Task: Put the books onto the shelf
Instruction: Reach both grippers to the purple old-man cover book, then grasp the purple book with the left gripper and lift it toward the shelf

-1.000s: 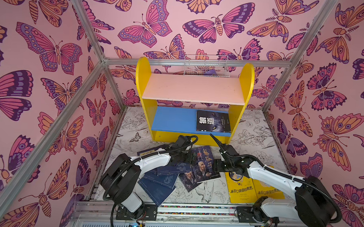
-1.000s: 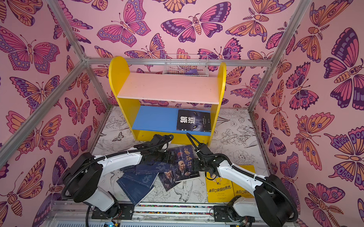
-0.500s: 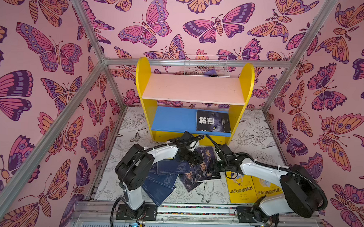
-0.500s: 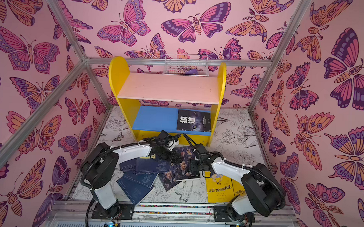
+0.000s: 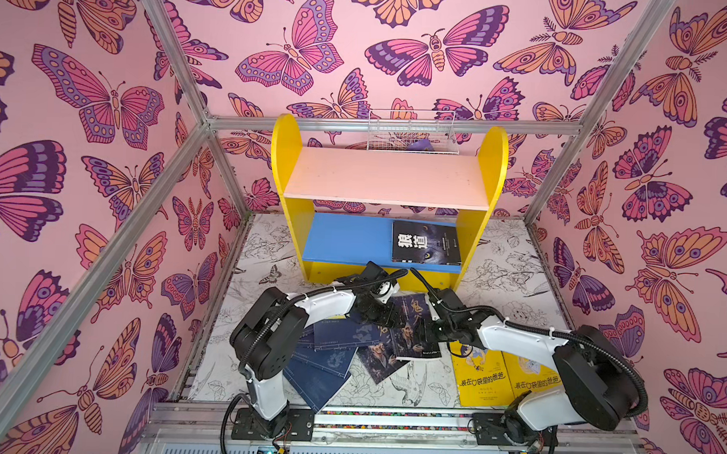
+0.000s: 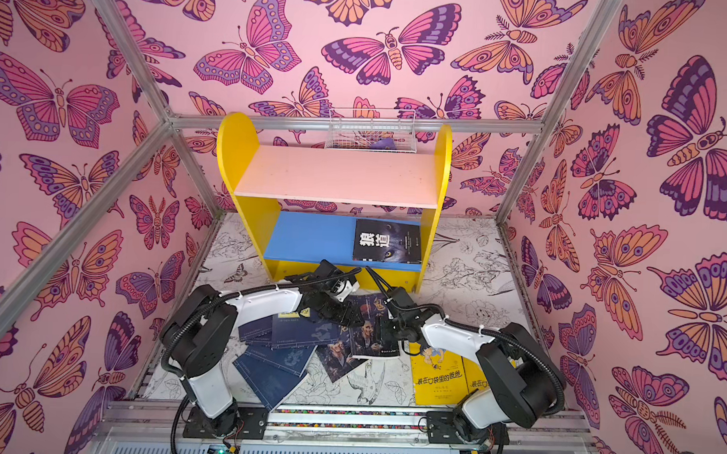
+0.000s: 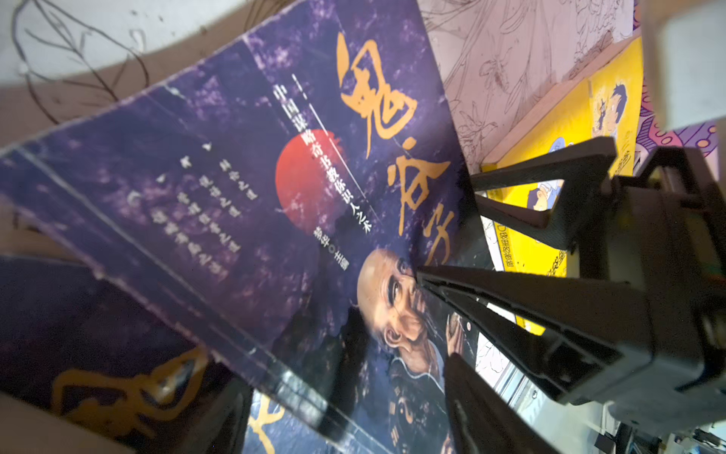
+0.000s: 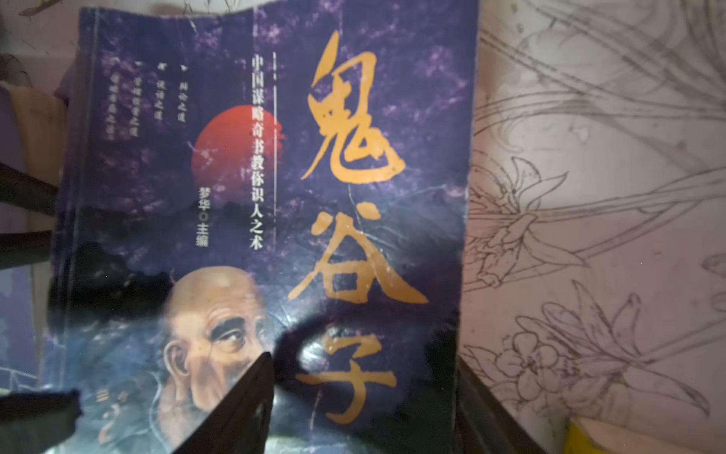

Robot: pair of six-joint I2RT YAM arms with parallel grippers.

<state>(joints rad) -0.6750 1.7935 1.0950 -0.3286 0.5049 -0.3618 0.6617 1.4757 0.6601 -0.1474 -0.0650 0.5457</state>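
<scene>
Floor [image 5: 510,274]: white sheet inked with flowers and birds, lower centre.
Walls [image 5: 87,102]: pink butterfly print, edged by aluminium bars [image 5: 540,128].
Shelf [image 5: 285,158]: centre; flat boards, round-topped yellow sides; wolf book [image 5: 425,249] flat on the blue board.
Books: thin; navy books [image 5: 319,380] lower left, yellow books [image 5: 485,378] lower right.
Left claw [image 8: 51,218]: spread at the worn portrait book [image 8: 275,196] spine.
Right claw [image 7: 446,228]: spread, straddling that book's other edge.

Yellow shelf [image 5: 286,150], butterfly-patterned pink walls [image 5: 105,194], purplish portrait book [image 8: 275,196], possibly navy paperbacks [image 5: 319,382]
</scene>
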